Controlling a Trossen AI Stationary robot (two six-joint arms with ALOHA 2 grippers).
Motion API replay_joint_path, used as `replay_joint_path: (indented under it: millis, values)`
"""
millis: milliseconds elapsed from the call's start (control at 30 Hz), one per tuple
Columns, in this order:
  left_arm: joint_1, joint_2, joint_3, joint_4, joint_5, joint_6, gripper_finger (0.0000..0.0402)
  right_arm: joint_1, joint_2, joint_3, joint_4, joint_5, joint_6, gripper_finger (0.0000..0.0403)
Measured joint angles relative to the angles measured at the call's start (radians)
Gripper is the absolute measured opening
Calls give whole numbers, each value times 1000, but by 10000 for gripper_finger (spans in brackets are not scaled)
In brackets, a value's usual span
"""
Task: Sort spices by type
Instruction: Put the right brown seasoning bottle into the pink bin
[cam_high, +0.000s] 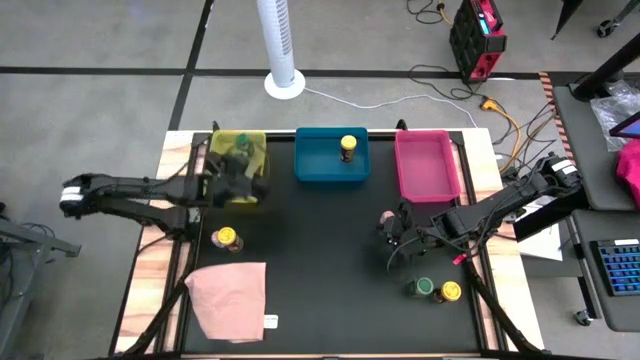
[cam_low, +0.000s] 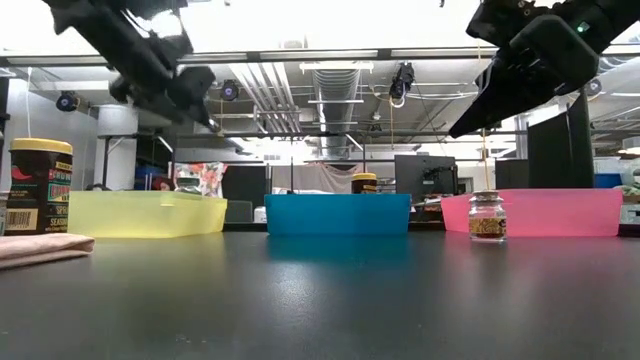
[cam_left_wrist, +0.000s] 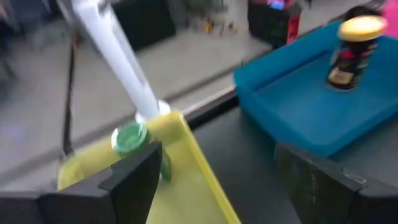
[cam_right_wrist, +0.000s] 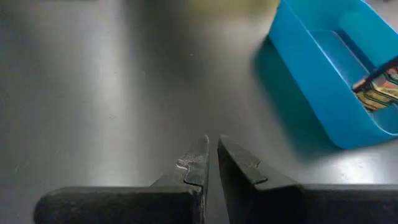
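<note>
Black tabletop (cam_high: 320, 290), no jar label readable, left hand (cam_high: 243, 180) fingers apart over yellow bin (cam_high: 258, 142), right hand (cam_high: 392, 232) pinched together, empty.

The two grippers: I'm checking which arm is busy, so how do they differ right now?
The left gripper hangs over the yellow bin with its fingers spread wide; the right gripper is over bare table with its fingers shut. A green-lidded jar shows just past the left gripper's fingers; nothing shows between the right one's. Both are dark and two-fingered.
</note>
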Motion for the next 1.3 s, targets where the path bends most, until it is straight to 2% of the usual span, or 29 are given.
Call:
replay_joint_path:
  millis: [67, 133, 200, 333, 467, 700, 933, 1100, 1300]
  values:
    - [-111, 9, 0, 1, -81, 15, 294, 0, 0, 0, 0, 5, 8, 27]
    - [-209, 20, 0, 0, -100, 36, 294, 0, 0, 0, 0, 12, 28, 27]
    - [-302, 31, 0, 0, -96, 57, 294, 0, 0, 0, 0, 29, 46, 27]
    - [-470, 51, 0, 17, -20, 140, 294, 0, 0, 0, 1, 69, 53, 27]
    - [-572, 51, 0, 22, -20, 135, 289, 0, 0, 0, 4, 107, 78, 27]
    - [-600, 51, -1, 21, -33, 141, 275, 0, 0, 0, 6, 156, 138, 27]
    - [-599, 51, -21, 22, -180, 132, 268, 0, 0, 0, 13, 155, 198, 27]
    - [-603, 51, -53, 27, -174, 57, 267, 0, 0, 0, 58, 153, 255, 27]
    - [-652, 51, -82, 105, -56, 53, 267, 0, 0, 43, 89, 75, 230, 27]
